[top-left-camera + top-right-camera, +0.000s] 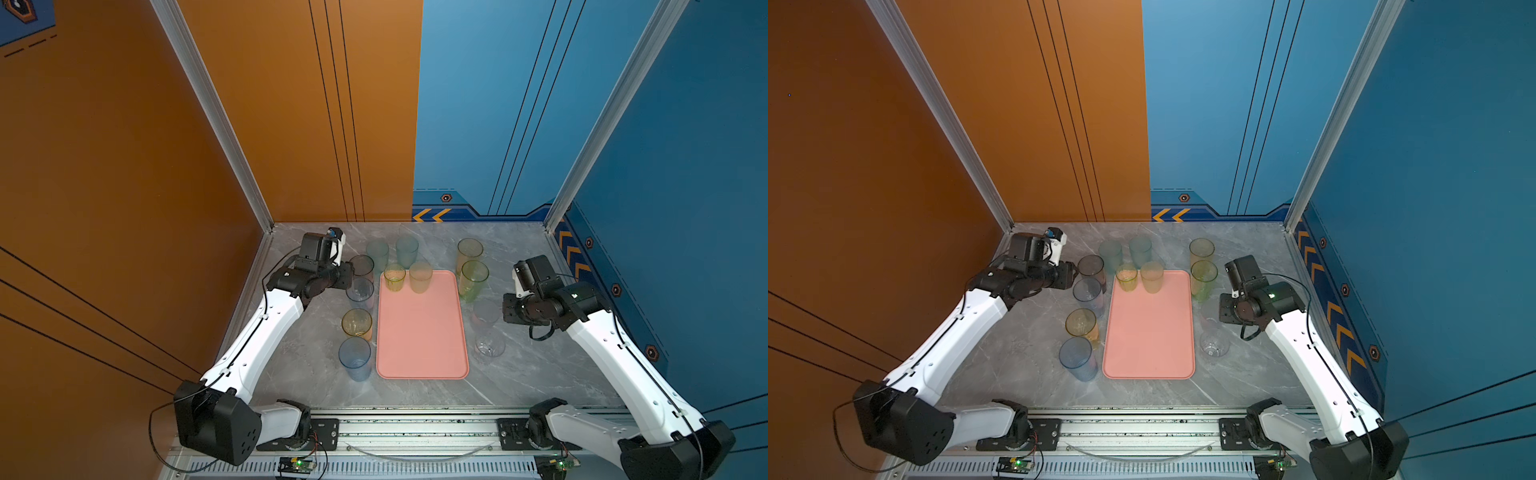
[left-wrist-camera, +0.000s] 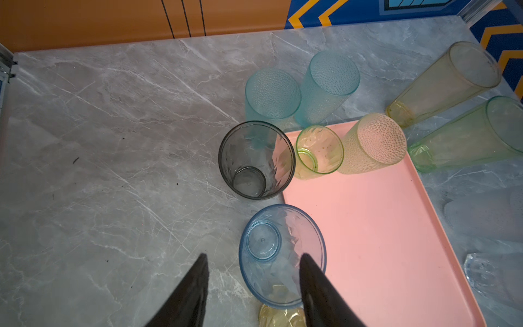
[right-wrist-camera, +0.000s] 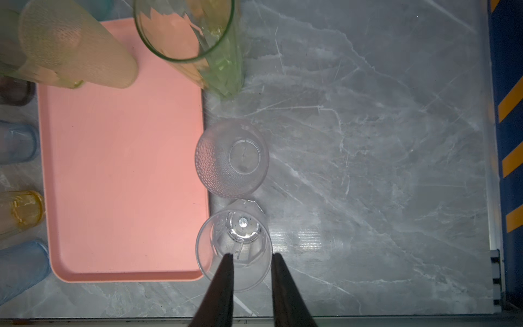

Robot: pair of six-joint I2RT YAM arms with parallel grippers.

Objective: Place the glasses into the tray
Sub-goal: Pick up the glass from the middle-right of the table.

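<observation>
showing only in wrist views, left claw (image 2: 253,256) gapes by blue glass (image 2: 268,243), right claw (image 3: 252,254) narrowly apart by clear glass (image 3: 235,235).

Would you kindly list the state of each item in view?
tray: flat, mostly bare
yellow-green glass: upright, in tray
dimpled amber glass: upside down, in tray
grey glass: upright, on table
blue glass: upright, on table
left gripper: open
right gripper: nearly closed
</observation>
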